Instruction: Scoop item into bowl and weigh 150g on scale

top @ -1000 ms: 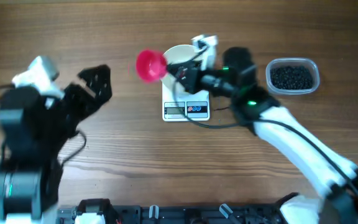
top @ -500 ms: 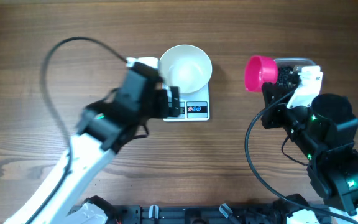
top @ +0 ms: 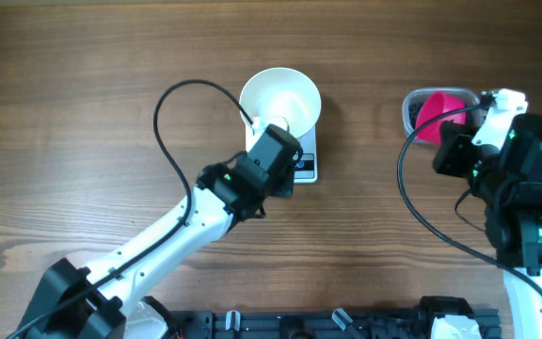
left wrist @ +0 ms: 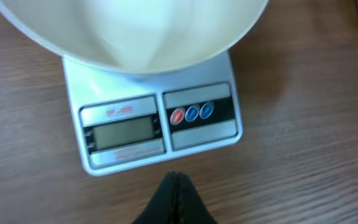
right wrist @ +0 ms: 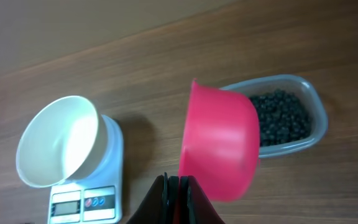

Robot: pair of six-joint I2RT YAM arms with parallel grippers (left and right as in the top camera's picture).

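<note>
Tabletop (top: 83,94) of dark wood is given over to the whole setup, with the weighing station near the middle and the supply kept well apart at the right. The left arm is stretched up towards the station, and the left gripper (left wrist: 176,182) is poised just in front of the scale's near edge with its fingers pressed together on nothing. A single closed tip is judged better suited to pressing a button than to grasping. The right arm is drawn back to the supply side, where the right gripper (right wrist: 176,182) is clenched on the near end of the scoop (right wrist: 219,146). The bowl (top: 279,99), plain white and empty, is seated on the far part of the scale (left wrist: 157,134), so that its weight can be read while the near strip is left uncovered. The clear tub (right wrist: 321,121) is set on the table within the right arm's reach. The pink scoop is held tilted over the tub's near end, presumably for a dip. Whether anything is carried in it cannot be told, since only its outside is shown close up. The grey display (left wrist: 122,133) and the red and blue buttons (left wrist: 192,113) are faced towards the left fingers. The black pellets (right wrist: 281,115) are heaped in the tub, and none are seen in the bowl, so the weighing is judged not yet begun.
</note>
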